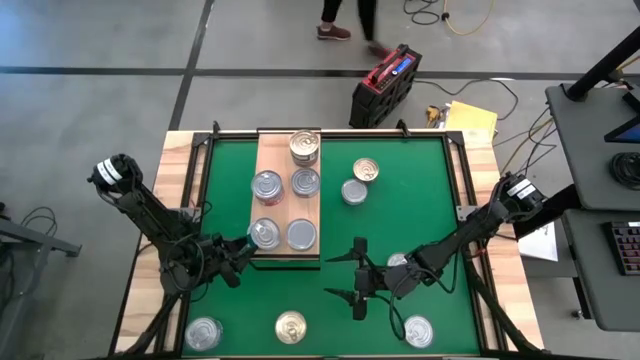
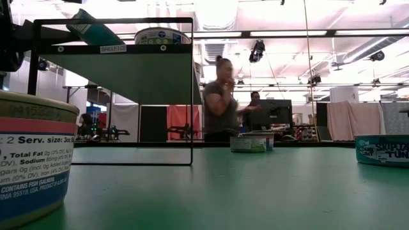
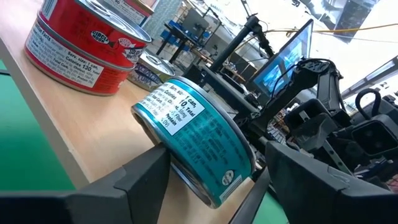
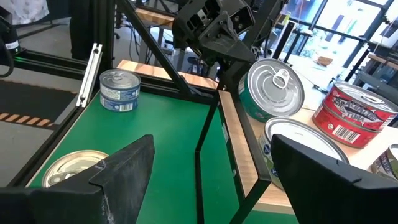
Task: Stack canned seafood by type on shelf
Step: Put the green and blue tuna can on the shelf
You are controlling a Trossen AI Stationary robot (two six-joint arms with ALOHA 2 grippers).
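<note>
Left gripper (image 1: 247, 243) at the shelf's (image 1: 276, 150) near left corner, fingers apart on either side of a tilted teal can (image 3: 196, 142) whose lower edge rests on the board. Right gripper (image 1: 356, 278) over the green counter (image 1: 400, 215) near the shelf's front, fingers apart, holding nothing. Four more cans stand on the shelf; others lie scattered on the counter.

light wooden shelf (image 1: 287, 200) raised above the green mat on a black frame, holding five round tins: a gold-lidded stack (image 1: 304, 146) at the far end, three silver-lidded tins (image 1: 305, 182) upright, and a teal-labelled tin (image 1: 264, 235) tilted at the near left corner. scattered off the shelf: two tins (image 1: 366, 171) to its right, three (image 1: 290, 327) along the near edge, another (image 1: 398, 262) partly hidden.
</note>
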